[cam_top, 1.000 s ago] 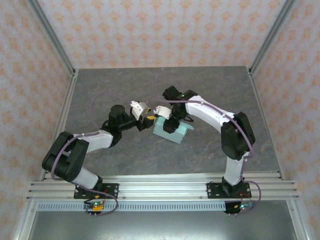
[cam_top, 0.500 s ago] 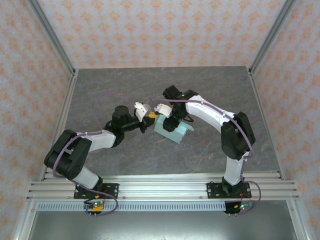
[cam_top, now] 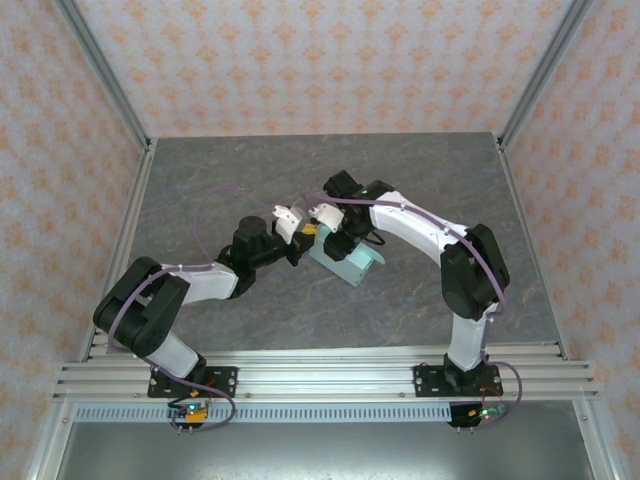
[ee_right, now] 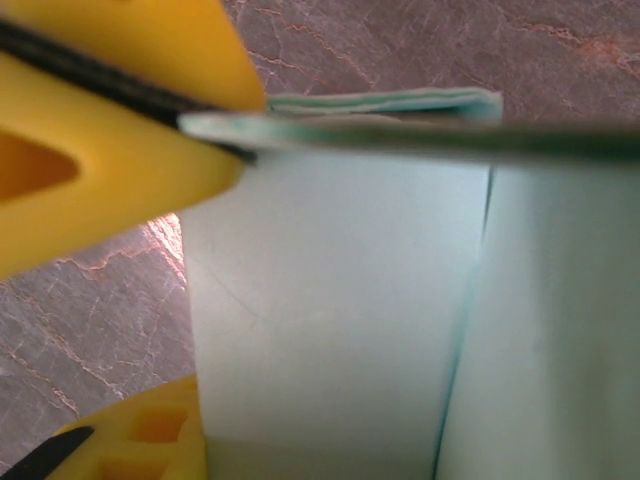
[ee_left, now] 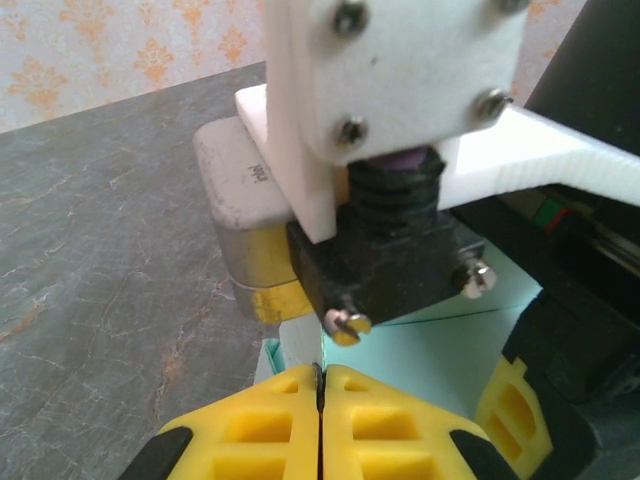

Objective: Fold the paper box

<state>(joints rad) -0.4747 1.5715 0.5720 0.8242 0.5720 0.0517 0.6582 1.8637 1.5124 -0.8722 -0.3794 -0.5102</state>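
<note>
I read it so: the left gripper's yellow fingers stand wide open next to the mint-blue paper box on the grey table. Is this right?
No. The left gripper has its yellow fingers pressed shut, not wide open, as the left wrist view shows. They are indeed next to the mint-blue paper box on the grey table.

Grey marbled table point(cam_top: 250, 180) — orange-patterned walls point(cam_top: 320, 60) around it.

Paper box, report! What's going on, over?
Left gripper shut at the paper box edge. Right gripper astride a box wall, grip unclear. Box partly folded; nothing blocking. Over.
</note>
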